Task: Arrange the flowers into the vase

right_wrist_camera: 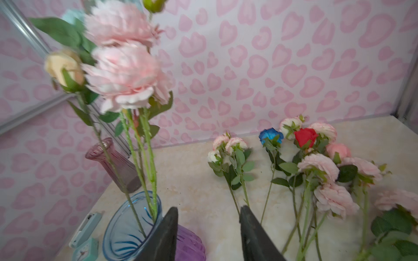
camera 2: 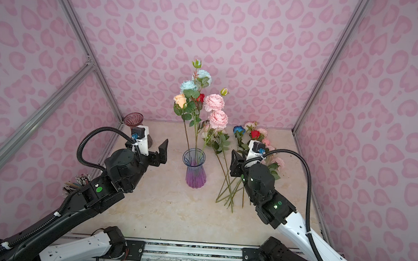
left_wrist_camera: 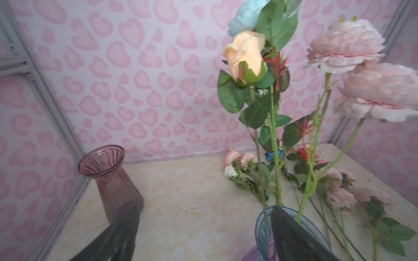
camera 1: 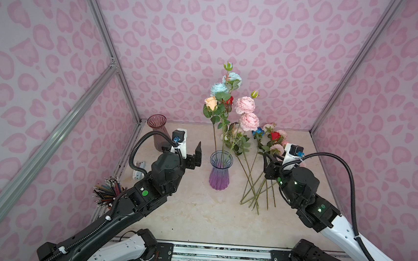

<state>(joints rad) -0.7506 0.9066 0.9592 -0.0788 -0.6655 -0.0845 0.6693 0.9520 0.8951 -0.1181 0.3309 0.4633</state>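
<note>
Roughly, the job stood partway done: the blue-and-purple vase [camera 1: 218,180] at the middle of the table [camera 1: 196,219] held several upright stems, among them a peach rose [camera 1: 211,102], two light blue blooms [camera 1: 219,88], a small red rose [camera 1: 229,100] and a stem of pink peonies [camera 1: 245,104]. To the right of the vase, the loose flowers [camera 1: 254,188] lay flat in a fanned heap, stems crossing near the front and heads toward the back wall, including a deep blue rose [camera 1: 258,133], a red one [camera 1: 275,136] and several pale pink and white heads; by my judgement at least half the work was left. The left gripper [camera 1: 197,154] hovered just beside the vase's rim on its left, forearm raised off the table, its jaws spread wide and gripping nothing. The right gripper [camera 1: 270,161] hung high between the vase and the heap, angled down toward the stems; its fingers [right_wrist_camera: 167,232] stood partly apart with nothing between them, so no flower was in hand.
</note>
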